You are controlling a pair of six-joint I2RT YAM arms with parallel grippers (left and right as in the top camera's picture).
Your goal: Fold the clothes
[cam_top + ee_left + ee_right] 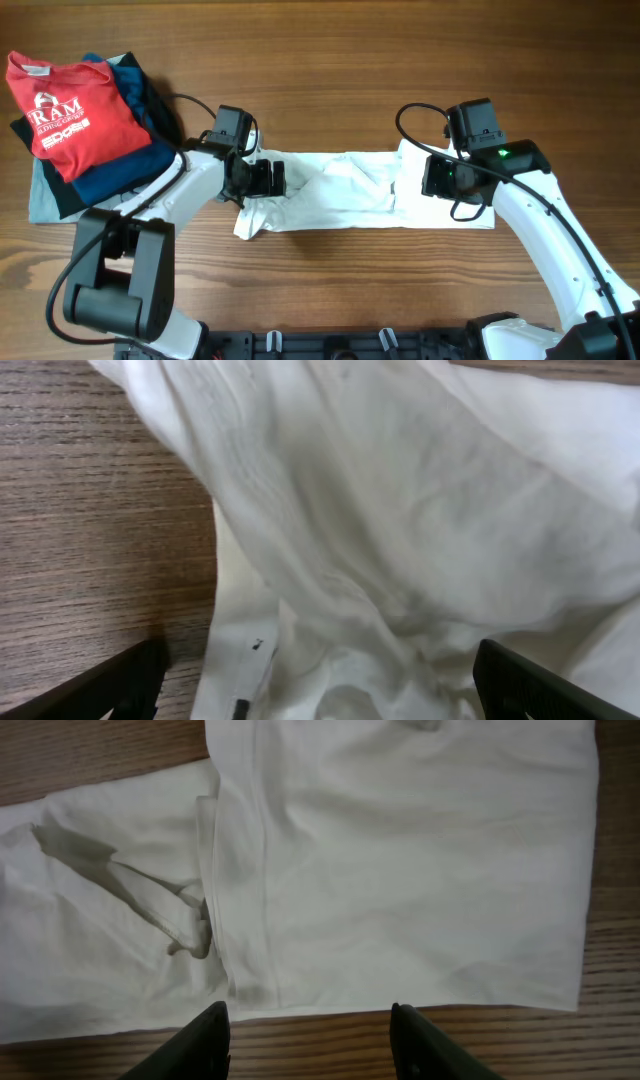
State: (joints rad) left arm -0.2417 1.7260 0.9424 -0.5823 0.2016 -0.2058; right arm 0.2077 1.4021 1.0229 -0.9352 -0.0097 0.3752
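White T-shirt (350, 190), long folded strip, rumpled | left jaws wide, empty | right jaws half-open, empty

Left fingers (110, 685) spread wide, right fingers (205, 1040) parted less, both empty, facing downward.

Soft, even light — faint shadows, left-wrist close-up slightly blurred

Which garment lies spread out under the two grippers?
The white T-shirt, folded into a long strip mid-table; the red T-shirt and dark garments are stacked apart.
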